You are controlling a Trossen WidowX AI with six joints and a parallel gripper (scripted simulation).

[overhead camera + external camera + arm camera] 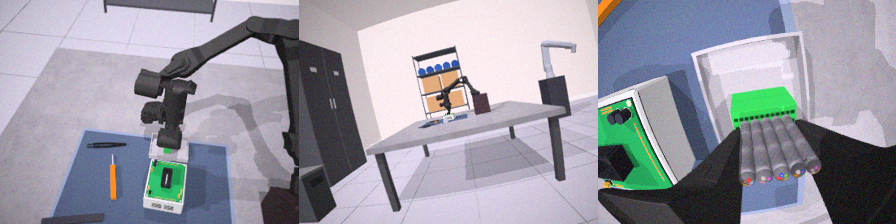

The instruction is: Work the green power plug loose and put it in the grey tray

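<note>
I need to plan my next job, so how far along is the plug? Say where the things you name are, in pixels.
The plug [166,150] [763,102] is out: the socket [166,178] [613,162] stands empty. Now the hand [168,147] [768,131] grips it over the tray [153,152] [698,75]. Left: settle it there if it isn't down yet, let go, move clear.
</note>
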